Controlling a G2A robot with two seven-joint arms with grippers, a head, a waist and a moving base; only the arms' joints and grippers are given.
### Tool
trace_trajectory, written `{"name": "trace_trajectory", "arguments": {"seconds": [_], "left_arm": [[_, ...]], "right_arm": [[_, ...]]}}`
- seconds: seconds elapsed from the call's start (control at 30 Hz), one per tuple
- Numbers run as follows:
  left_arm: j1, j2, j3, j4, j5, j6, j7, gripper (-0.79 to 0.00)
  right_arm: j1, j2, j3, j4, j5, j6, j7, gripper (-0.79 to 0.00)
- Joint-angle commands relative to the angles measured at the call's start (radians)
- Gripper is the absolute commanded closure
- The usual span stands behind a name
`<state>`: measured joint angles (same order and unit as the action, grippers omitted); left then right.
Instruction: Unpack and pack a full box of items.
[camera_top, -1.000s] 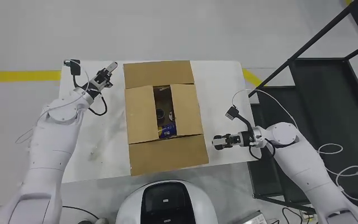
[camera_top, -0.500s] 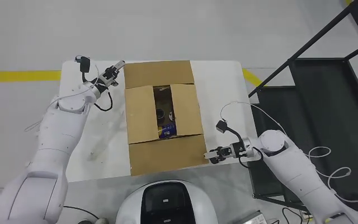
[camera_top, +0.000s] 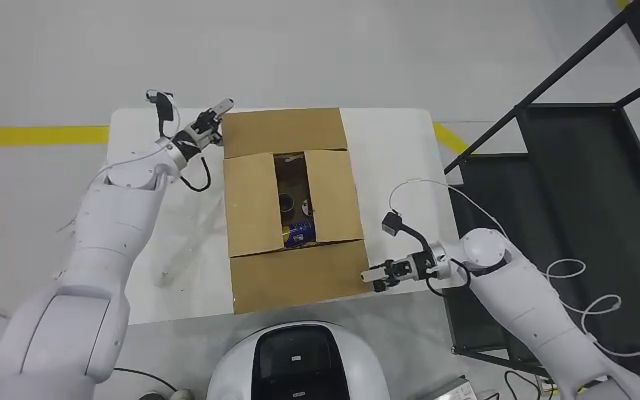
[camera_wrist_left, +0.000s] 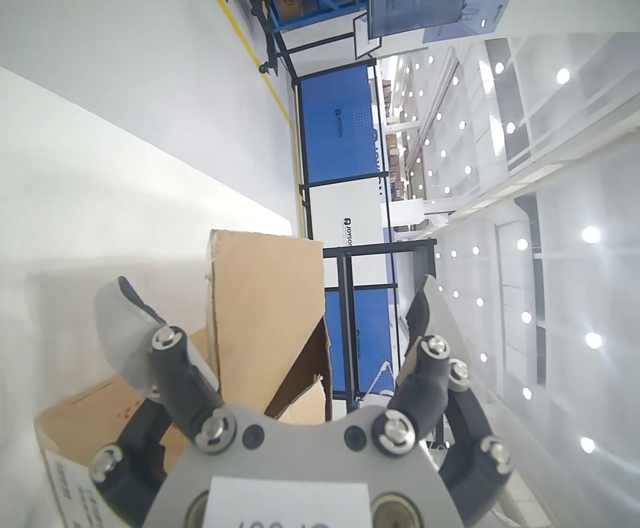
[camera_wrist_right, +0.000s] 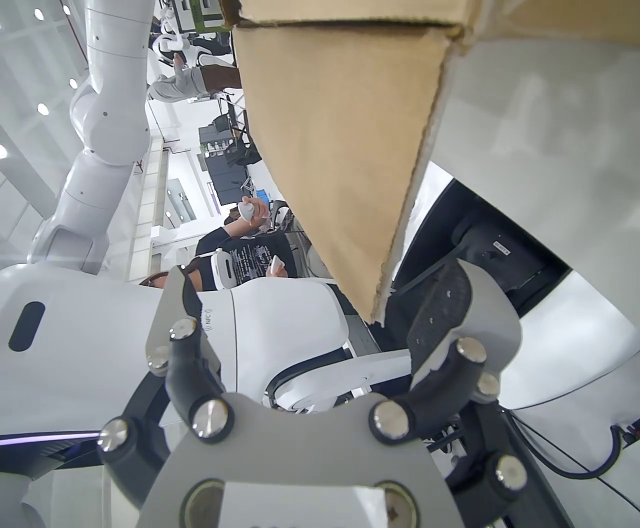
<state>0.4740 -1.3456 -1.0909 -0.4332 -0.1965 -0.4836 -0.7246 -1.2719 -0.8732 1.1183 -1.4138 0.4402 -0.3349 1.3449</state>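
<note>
A brown cardboard box (camera_top: 290, 205) stands in the middle of the white table (camera_top: 390, 150), its flaps spread and a narrow gap showing several items (camera_top: 296, 215) inside. My left gripper (camera_top: 222, 108) is open at the far left corner of the far flap (camera_top: 283, 131); in the left wrist view that flap's corner (camera_wrist_left: 265, 305) lies between the fingers of the gripper (camera_wrist_left: 272, 307). My right gripper (camera_top: 374, 282) is open at the near right corner of the near flap (camera_top: 300, 275); in the right wrist view the gripper (camera_wrist_right: 320, 300) has that corner (camera_wrist_right: 375, 310) between its fingers.
A black metal rack (camera_top: 545, 170) stands right of the table. A yellow floor line (camera_top: 50, 133) runs behind the table on the left. Bare table lies left of the box (camera_top: 190, 240) and right of it.
My left gripper has moved right, up to the far flap's corner. My right gripper has moved left and toward the near edge, closing on the near flap's corner.
</note>
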Motion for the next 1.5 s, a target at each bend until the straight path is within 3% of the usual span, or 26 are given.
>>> {"name": "trace_trajectory", "arguments": {"seconds": [0.0,0.4,0.7,0.93,1.47], "left_arm": [[-0.001,0.000,-0.009,0.006,-0.025,-0.027,-0.030,-0.785],[0.026,0.012,-0.037,-0.015,-0.071,-0.190,-0.145,-0.785],[0.072,0.041,-0.077,-0.108,-0.070,-0.259,-0.173,-0.785],[0.136,0.068,-0.103,-0.250,-0.079,-0.261,-0.259,-0.785],[0.294,0.135,-0.152,-0.560,-0.030,-0.147,-0.465,-0.785]], "right_arm": [[0.001,-0.001,-0.003,0.003,0.024,0.002,0.014,-0.785],[0.018,-0.017,-0.012,0.035,0.288,0.034,0.149,-0.785],[0.050,-0.033,-0.015,0.033,0.397,0.045,0.172,-0.785],[0.089,-0.049,-0.015,0.025,0.417,0.018,0.107,-0.785],[0.187,-0.077,-0.021,0.094,0.245,-0.049,-0.124,-0.785]]}}
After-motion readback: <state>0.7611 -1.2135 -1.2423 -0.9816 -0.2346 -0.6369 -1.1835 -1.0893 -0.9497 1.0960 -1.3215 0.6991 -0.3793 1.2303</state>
